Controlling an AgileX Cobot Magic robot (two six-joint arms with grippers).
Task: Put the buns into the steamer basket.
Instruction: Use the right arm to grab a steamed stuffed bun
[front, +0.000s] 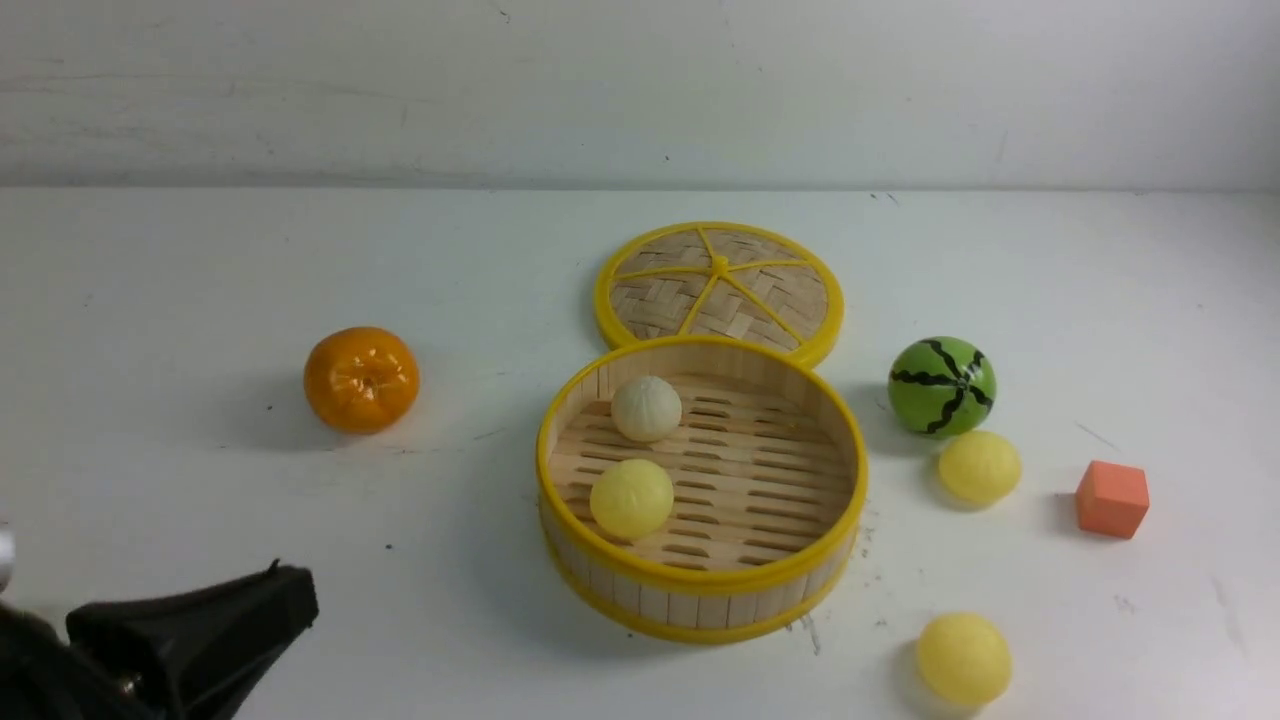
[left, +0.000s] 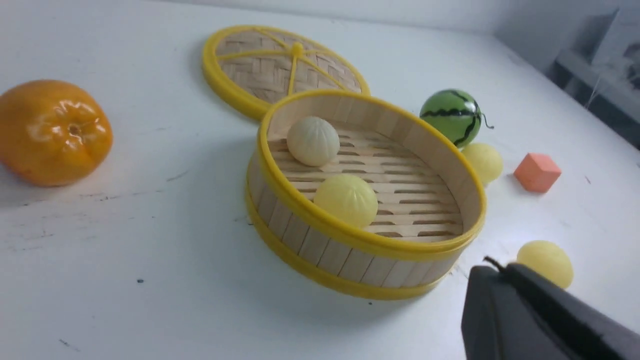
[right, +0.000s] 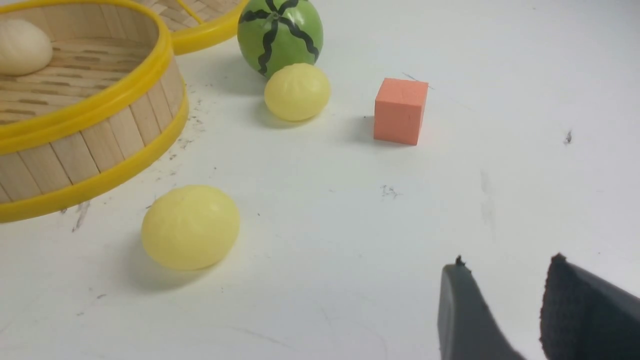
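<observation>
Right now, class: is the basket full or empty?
Part-filled: the basket holds a white bun and a yellow bun; two other buns lie outside.

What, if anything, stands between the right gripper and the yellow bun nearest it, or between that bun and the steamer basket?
Nothing visible. Only bare table lies between the open right gripper and the bun, and between the bun and the steamer basket, whose wall must be cleared. The cube and watermelon ball sit aside.

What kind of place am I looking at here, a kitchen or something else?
Probably a robot test bench, not a kitchen: a bare, scuffed white table against a blank wall, with toy-like props such as the steamer basket, watermelon ball and cube laid out.
</observation>
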